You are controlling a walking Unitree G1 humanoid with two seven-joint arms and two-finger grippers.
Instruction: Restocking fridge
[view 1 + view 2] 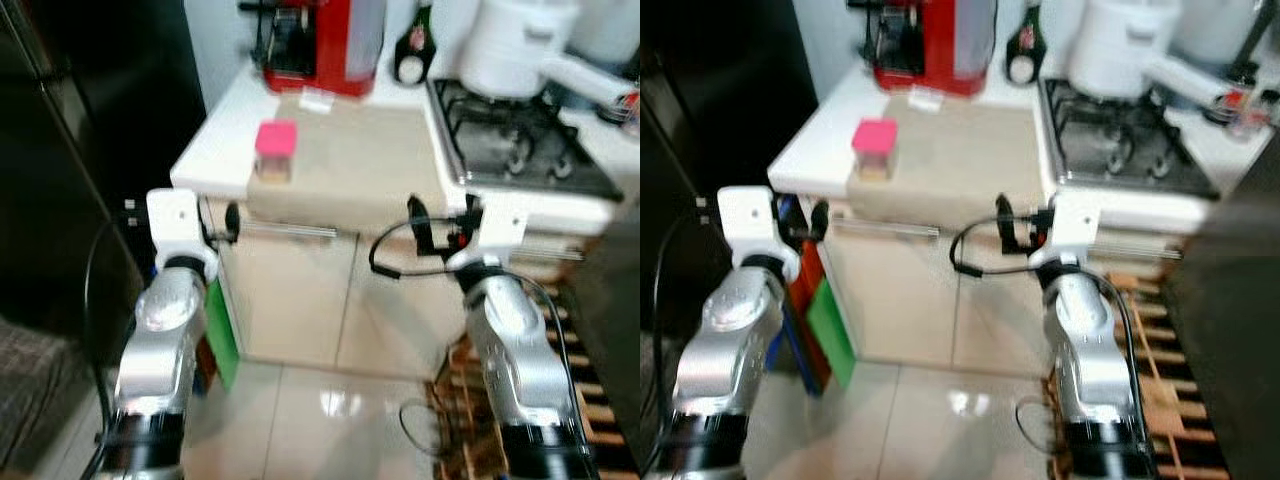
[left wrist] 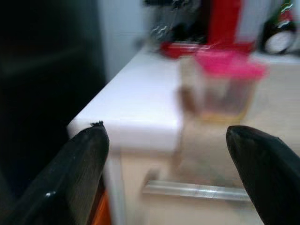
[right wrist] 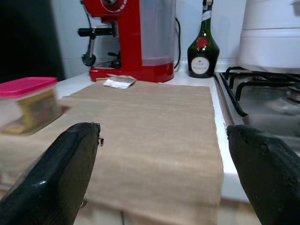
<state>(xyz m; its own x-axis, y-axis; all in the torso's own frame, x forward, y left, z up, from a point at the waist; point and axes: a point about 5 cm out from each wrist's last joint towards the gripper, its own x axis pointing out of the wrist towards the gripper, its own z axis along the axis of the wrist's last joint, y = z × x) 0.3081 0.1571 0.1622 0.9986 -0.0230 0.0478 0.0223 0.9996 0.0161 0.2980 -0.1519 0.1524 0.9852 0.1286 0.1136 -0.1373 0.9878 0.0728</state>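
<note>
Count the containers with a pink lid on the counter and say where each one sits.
1. The pink-lidded container stands on the beige mat, at its front corner on the robot's left, in front of the red coffee machine. Others may be hidden.

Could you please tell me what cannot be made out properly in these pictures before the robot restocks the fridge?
- Contents of the pink-lidded container: blurred in the left wrist view, too small in the eye views.
- Label on the dark bottle: too small to read.
- White pot: its top is cut off by the frame edge.
- Dark fridge: in shadow, so its door edge and handle show only dimly.
- Left claw and right claw: both open, finger bases cut off by the bottom edge.
</note>
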